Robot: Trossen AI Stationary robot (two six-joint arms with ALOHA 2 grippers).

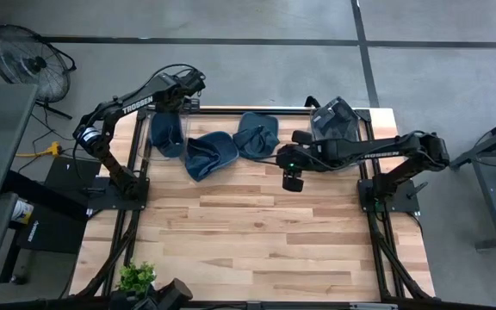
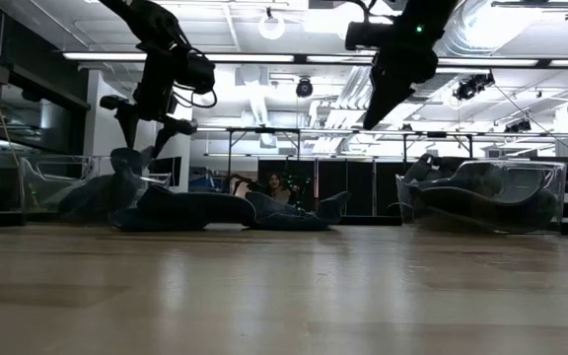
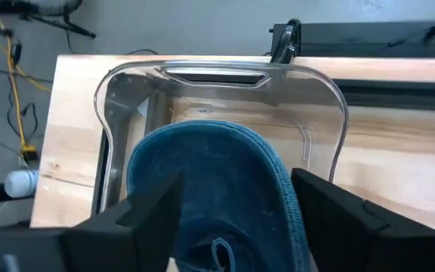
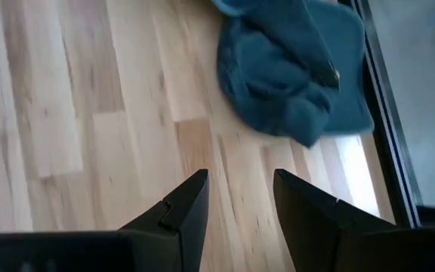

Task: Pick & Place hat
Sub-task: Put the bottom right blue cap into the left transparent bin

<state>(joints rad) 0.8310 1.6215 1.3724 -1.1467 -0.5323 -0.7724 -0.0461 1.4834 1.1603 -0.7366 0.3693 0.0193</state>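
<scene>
A blue hat (image 3: 210,174) lies in the clear bin (image 3: 337,106) at the table's far left corner, also seen from above as hat (image 1: 169,133). My left gripper (image 3: 236,211) hangs open over it, one finger on either side of the hat. Two more blue hats (image 1: 209,153) (image 1: 257,133) lie flat on the wood near the far edge. My right gripper (image 4: 240,200) is open above bare table, just to the near side of the hat (image 4: 293,75) on the right, and has nothing between its fingers. From above, the right gripper (image 1: 293,175) sits at mid-table. My left gripper stands open around the hat in the bin, coming at it slanting down from above. Whether its fingers (image 3: 157,215) touch the hat's sides, I cannot tell. The hat rests inside the bin.
A second clear bin (image 1: 334,119) with dark cloth in it stands at the far right corner. A small plant (image 1: 136,277) sits at the near left edge. The near half of the wooden table (image 1: 257,241) is bare. A person (image 2: 286,184) sits in the room behind.
</scene>
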